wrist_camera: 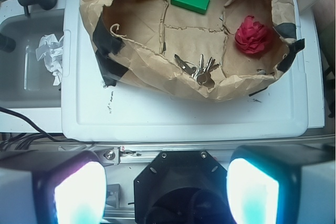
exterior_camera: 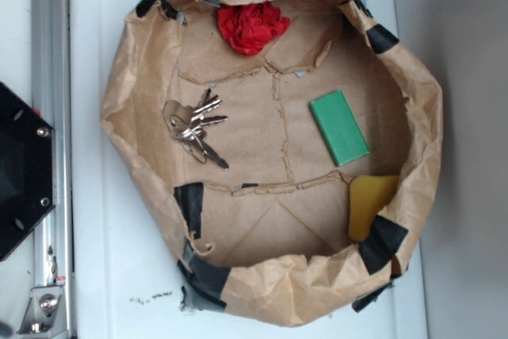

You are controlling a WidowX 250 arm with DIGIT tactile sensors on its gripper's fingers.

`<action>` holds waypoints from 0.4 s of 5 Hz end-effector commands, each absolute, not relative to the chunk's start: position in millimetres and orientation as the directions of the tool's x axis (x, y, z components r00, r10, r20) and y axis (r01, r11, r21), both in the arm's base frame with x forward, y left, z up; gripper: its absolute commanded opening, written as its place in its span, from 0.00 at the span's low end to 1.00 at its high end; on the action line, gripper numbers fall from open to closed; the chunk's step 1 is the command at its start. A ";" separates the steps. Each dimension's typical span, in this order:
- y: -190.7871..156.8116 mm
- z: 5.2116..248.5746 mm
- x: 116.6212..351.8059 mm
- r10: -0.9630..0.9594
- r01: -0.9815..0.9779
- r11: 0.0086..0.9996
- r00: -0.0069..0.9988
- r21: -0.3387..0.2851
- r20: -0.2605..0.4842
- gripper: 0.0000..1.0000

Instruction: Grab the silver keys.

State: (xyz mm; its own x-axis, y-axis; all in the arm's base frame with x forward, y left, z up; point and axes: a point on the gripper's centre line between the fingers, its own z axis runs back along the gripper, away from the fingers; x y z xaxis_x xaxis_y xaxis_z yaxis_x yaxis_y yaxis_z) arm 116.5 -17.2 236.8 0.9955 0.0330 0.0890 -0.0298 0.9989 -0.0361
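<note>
The silver keys (exterior_camera: pixel 194 129) lie fanned out on the left side of the brown paper bowl's floor (exterior_camera: pixel 262 220). In the wrist view the silver keys (wrist_camera: pixel 198 70) rest just inside the near paper wall. My gripper (wrist_camera: pixel 165 192) hangs well back from the bowl, above the black robot base, with its two glowing fingers (wrist_camera: pixel 79 192) wide apart and nothing between them. The gripper does not show in the exterior view.
A red crumpled ball (exterior_camera: pixel 252 26), a green block (exterior_camera: pixel 339 127) and a yellow sponge (exterior_camera: pixel 371 204) also lie in the bowl. The raised paper rim with black tape (exterior_camera: pixel 190 200) surrounds everything. The black base (exterior_camera: pixel 20 176) and metal rail (exterior_camera: pixel 51 53) stand at left.
</note>
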 end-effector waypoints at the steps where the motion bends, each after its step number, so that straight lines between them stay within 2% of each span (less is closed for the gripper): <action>1: -17.2 236.8 116.5 0.033 -0.030 0.999 0.995 -0.036 0.089 1.00; 2: -21.7 231.5 138.9 -0.049 0.046 0.999 0.993 0.028 0.108 1.00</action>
